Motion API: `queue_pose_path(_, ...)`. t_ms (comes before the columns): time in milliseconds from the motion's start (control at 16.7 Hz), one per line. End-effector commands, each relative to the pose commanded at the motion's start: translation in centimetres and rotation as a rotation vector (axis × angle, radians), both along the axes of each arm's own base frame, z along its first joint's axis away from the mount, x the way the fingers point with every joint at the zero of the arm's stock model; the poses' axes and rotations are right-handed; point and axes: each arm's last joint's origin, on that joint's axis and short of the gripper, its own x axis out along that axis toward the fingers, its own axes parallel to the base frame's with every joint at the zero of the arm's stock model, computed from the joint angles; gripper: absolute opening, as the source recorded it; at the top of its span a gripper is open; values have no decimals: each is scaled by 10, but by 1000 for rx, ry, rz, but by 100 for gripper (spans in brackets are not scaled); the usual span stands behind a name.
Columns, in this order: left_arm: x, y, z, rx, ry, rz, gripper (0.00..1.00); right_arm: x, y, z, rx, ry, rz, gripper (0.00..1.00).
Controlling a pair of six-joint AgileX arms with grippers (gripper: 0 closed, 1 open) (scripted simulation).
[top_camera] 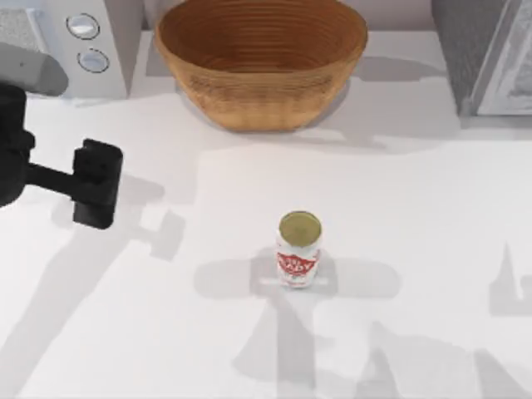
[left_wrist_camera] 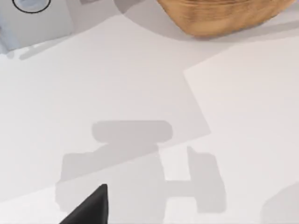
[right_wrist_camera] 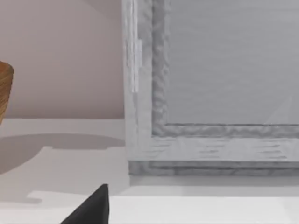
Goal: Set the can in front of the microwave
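At the top view's lower centre the can (top_camera: 298,249) stands ungrasped, well apart from the microwave (top_camera: 91,41) at upper left; the left gripper (top_camera: 94,184) hovers left of it, so grasping and carrying remain. The left wrist view shows basket (left_wrist_camera: 224,16) and bare table (left_wrist_camera: 117,84); the right wrist view shows the darker appliance (right_wrist_camera: 210,93).

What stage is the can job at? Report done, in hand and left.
Done: nothing yet. The can stands upright mid-table, apart from the microwave at the top view's far left, beside the woven basket.
In hand: the left gripper hovers over the table's left part, short of the can and holding nothing.
Left: reach the can, grasp it, carry it left and set it before the microwave.
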Motion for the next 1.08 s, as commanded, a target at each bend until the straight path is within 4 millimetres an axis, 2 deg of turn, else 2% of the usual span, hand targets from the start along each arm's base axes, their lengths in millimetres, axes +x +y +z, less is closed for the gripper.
queue_pose_path(240,56,-60,13,114,254,-140,100,0,0,0,0,0,0,100)
queue_pose_path(360,80,-95,8,180,370,-205,100,0,0,0,0,0,0,100)
queue_pose_path(540,106,-148,-11,282,523,-288,100,0,0,0,0,0,0,100)
queue_pose_path(720,119,-194,-37,375,642,-351,100,0,0,0,0,0,0,100)
queue_pose_path(840,123,-217,-53,425,701,-380,100,0,0,0,0,0,0,100)
queue_pose_path(960,124,-232,-66,461,741,-400,100,0,0,0,0,0,0,100)
queue_pose_path(1080,124,-239,-72,478,760,-409,100,0,0,0,0,0,0,100)
